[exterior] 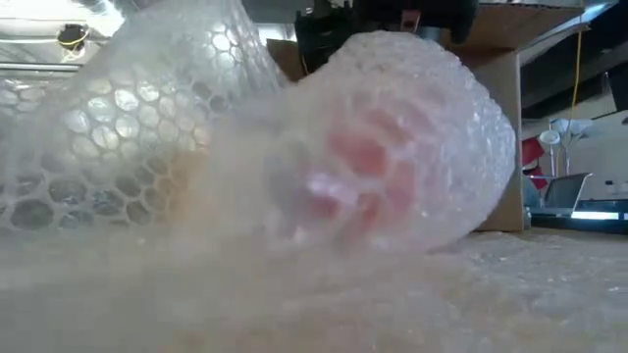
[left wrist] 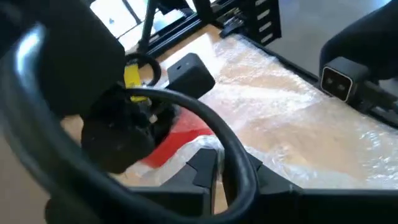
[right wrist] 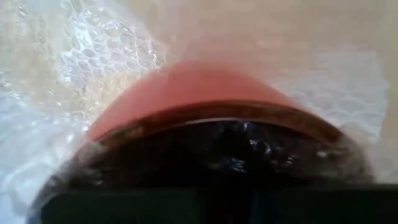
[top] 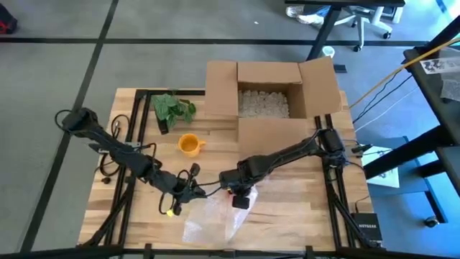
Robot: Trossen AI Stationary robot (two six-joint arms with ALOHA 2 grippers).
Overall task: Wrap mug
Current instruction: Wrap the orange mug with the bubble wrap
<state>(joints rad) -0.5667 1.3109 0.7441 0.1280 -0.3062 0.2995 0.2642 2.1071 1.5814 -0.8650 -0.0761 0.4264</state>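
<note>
The wooden desk [top: 287, 194] carries an open cardboard box [top: 269, 90] of packing fill at its far side, a leafy plant [top: 172, 108] and a yellow cup [top: 189, 144] nearer the middle, and a sheet of bubble wrap [top: 208, 219] at the near edge. The red mug [right wrist: 199, 93] lies on that sheet directly under the right pincer [top: 241, 200], partly swaddled, its open mouth turned toward the wrist camera. The right arm is plainly the nearer; whether its fingers grip the mug's rim I cannot tell. The left pincer [top: 175, 205] sits just beside, to the mug's left, at the wrap's edge; its opening cannot be made out either. I judge the next fold must draw loose wrap over the mug from the left.
</note>
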